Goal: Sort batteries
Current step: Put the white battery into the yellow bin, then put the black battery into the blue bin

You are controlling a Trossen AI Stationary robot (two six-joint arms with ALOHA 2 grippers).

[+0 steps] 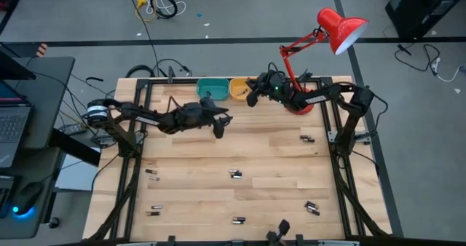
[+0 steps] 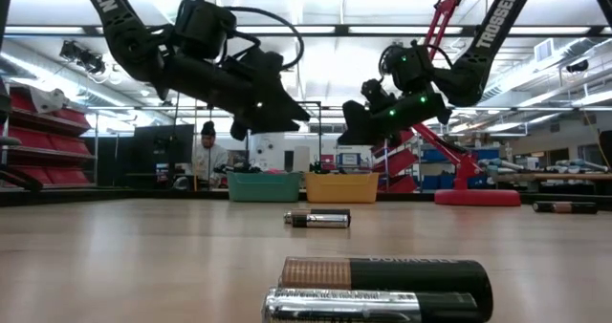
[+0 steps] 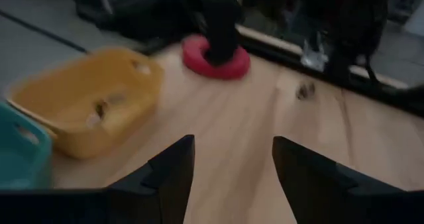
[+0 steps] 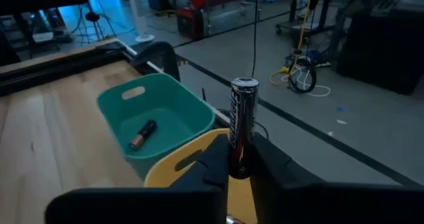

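My right gripper (image 4: 242,152) is shut on a battery (image 4: 242,114) that stands upright between its fingers. It hovers over the yellow bin (image 1: 239,89), next to the teal bin (image 4: 156,114). One battery (image 4: 142,134) lies inside the teal bin. My left gripper (image 3: 232,143) is open with nothing between its fingers. It hangs above the table just in front of the teal bin (image 1: 212,87). Loose batteries lie scattered on the wood: two at mid-table (image 1: 234,173), two at the left (image 1: 151,175), two at the right (image 1: 306,137), and others near the front edge (image 1: 312,207).
A red desk lamp stands on its round base (image 1: 298,105) at the back right, right beside my right arm. Both bins sit at the table's back edge. A person (image 2: 206,156) stands in the room far behind the table.
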